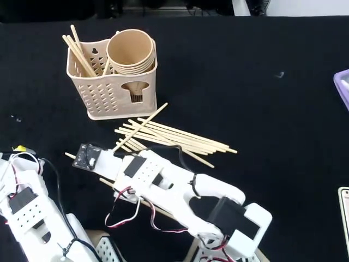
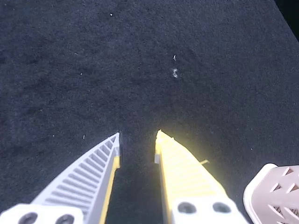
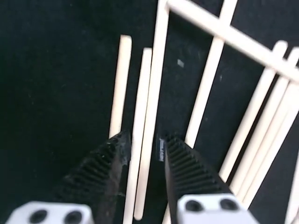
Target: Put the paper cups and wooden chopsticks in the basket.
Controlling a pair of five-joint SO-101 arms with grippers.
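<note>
The right arm (image 1: 174,183) covers parts of some loose chopsticks (image 1: 180,136), and the edge crops a purple object (image 1: 343,87).

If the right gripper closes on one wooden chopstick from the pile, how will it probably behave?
The chopsticks look thin, straight and stiff, so one should lift light and without bending. They lie crossed and touching, so neighbours may shift or roll. Two seem to sit between the open jaws of the right gripper, so it may take both.
</note>
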